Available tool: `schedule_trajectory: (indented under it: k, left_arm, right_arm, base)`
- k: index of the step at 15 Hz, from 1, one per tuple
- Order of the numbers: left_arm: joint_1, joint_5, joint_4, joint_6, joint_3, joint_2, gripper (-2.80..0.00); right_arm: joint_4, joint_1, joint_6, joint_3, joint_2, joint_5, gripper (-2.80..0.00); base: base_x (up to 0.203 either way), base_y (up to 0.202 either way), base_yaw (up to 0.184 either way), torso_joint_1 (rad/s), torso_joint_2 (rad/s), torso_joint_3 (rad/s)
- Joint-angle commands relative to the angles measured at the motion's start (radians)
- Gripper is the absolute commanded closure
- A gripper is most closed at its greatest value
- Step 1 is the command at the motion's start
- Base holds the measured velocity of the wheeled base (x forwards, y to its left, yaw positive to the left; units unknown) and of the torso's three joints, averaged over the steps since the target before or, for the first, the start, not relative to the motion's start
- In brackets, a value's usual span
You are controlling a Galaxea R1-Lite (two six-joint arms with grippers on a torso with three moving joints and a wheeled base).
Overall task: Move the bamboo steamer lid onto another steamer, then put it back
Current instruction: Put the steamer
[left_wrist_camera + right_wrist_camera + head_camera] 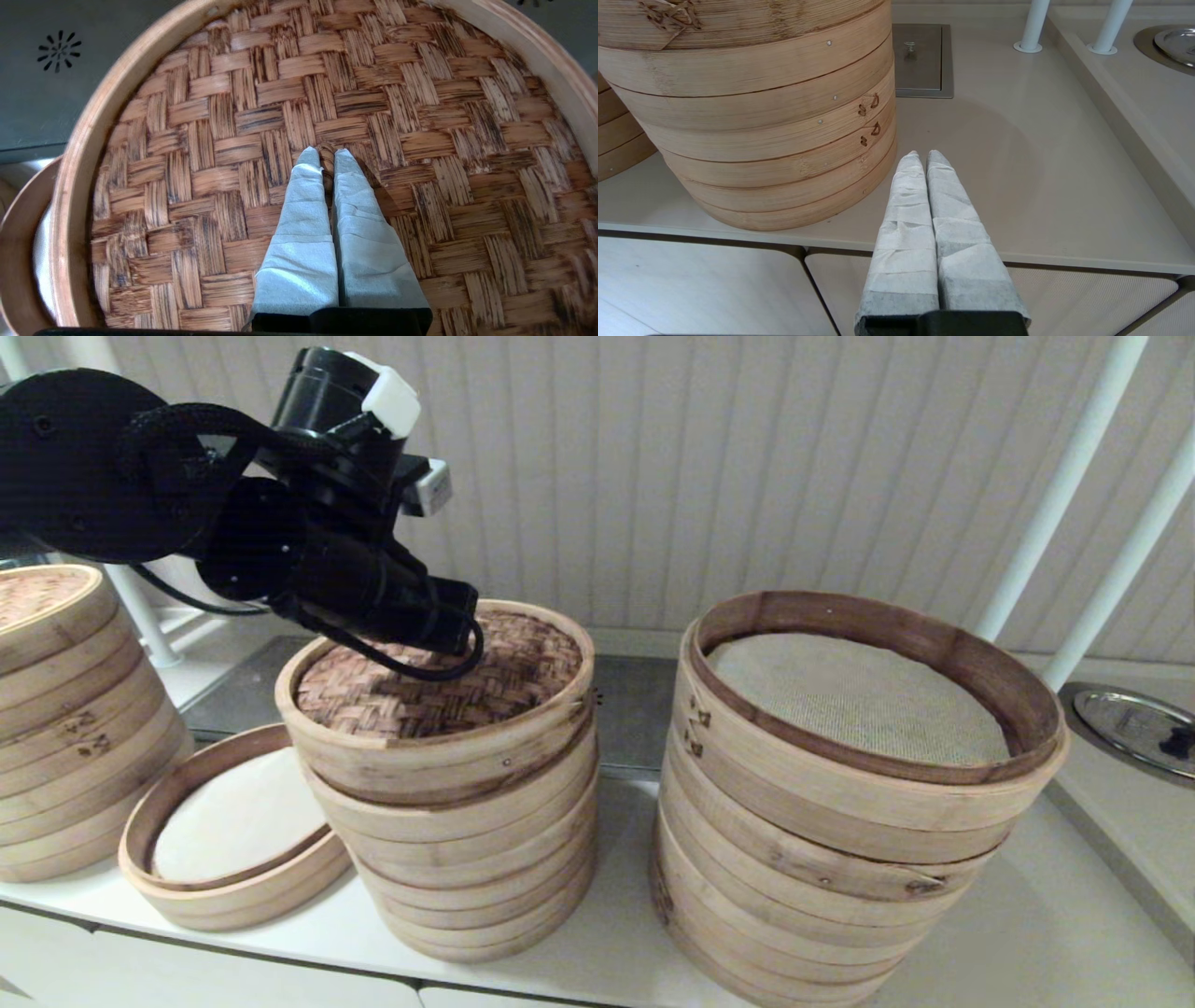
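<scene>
The bamboo steamer lid (439, 686), with its pinkish-brown weave and pale band, lies on top of the medium stack of pale tiers (485, 868) at the middle of the counter, hiding that stack's liner. The lid's band sits a little off the tier below. My left gripper (327, 156) reaches down onto the lid's centre, its wrapped fingers shut on the small loop handle (326, 164); in the head view its black body (392, 593) covers the handle. My right gripper (922, 156) is shut on nothing, low by the counter's front edge beside the wide stack (752, 116).
A wider, taller stack with a beige mesh liner (859, 700) stands to the right. A low single steamer with a white liner (233, 821) sits at the front left, and a stack with its own woven lid (56, 709) at the far left. A metal dish (1134, 723) and white posts (1064, 495) stand at the right.
</scene>
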Motion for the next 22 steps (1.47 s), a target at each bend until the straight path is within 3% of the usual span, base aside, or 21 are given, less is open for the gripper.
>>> schedule_trajectory:
  k: [1, 4, 22]
  left_arm:
    - [-0.003, 0.004, 0.002, -0.001, 0.000, 0.001, 0.00]
    - [-0.024, 0.052, -0.001, 0.000, 0.002, 0.001, 0.00]
    - [-0.049, 0.075, -0.008, -0.024, 0.021, 0.004, 0.00]
  right_arm:
    - [-0.001, 0.001, 0.000, 0.002, 0.000, 0.000, 0.00]
    - [-0.001, 0.001, 0.000, 0.002, 0.001, 0.000, 0.00]
    - [-0.001, 0.001, 0.000, 0.002, 0.001, 0.000, 0.00]
  base:
    - [0.000, 0.000, 0.000, 0.000, 0.00, 0.000]
    - [0.000, 0.000, 0.000, 0.000, 0.00, 0.000]
    - [0.000, 0.000, 0.000, 0.000, 0.00, 0.000]
